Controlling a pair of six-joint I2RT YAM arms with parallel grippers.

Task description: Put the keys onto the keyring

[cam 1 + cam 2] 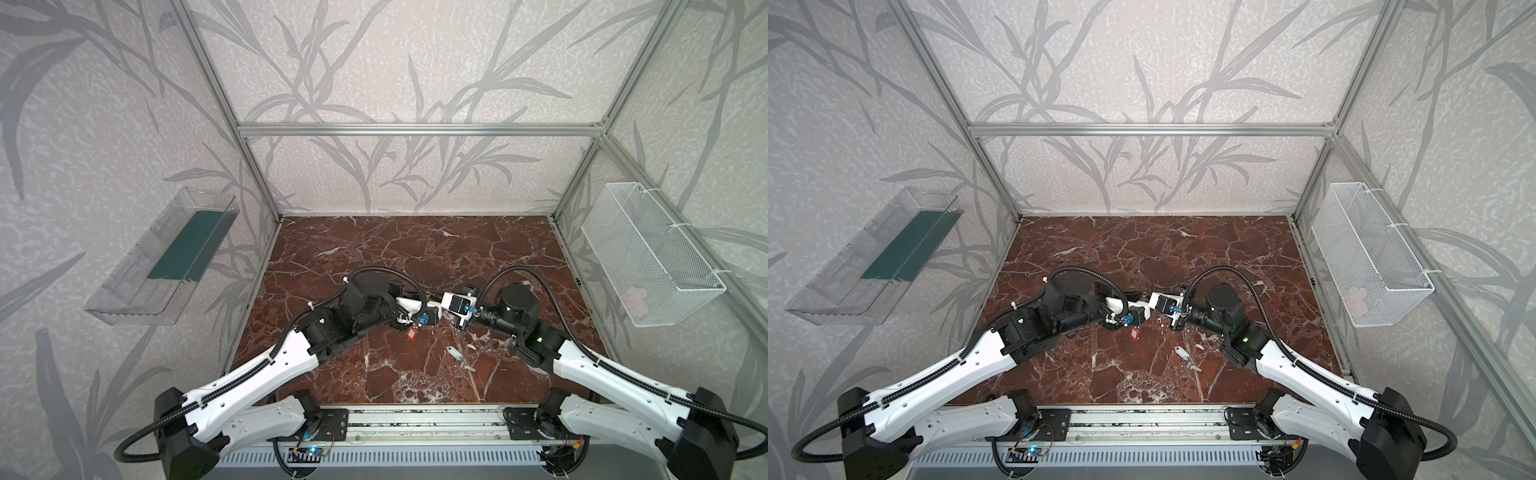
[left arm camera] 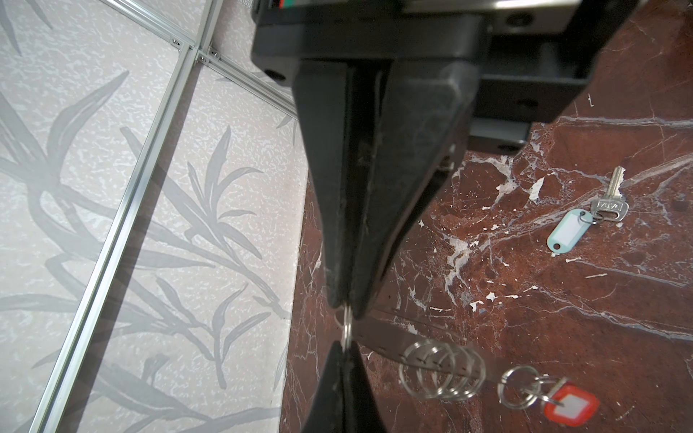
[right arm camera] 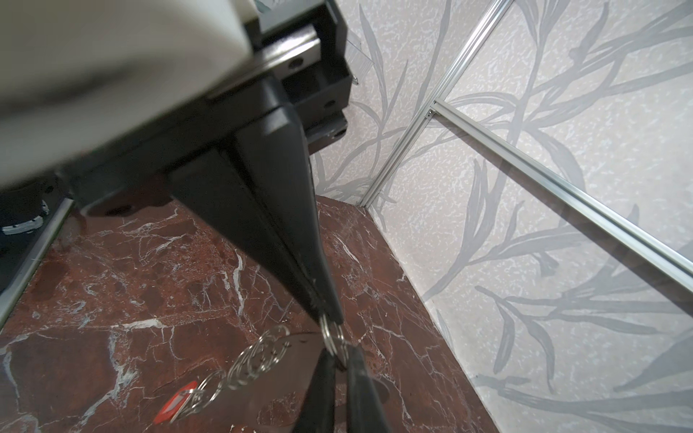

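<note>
Left wrist view: left claw (image 2: 347,309) and right claw (image 3: 330,318) are both clamping the end ring of the keyring (image 2: 431,361), probably steadying it for threading. The red-tagged key (image 2: 570,406) is hanging from it and the white-tagged key (image 2: 573,225) is lying on the surface (image 2: 562,300).

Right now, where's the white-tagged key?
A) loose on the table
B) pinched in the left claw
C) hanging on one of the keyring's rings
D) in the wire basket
A: the white-tagged key lies flat on the marble table, clear of the keyring and its rings.
</note>
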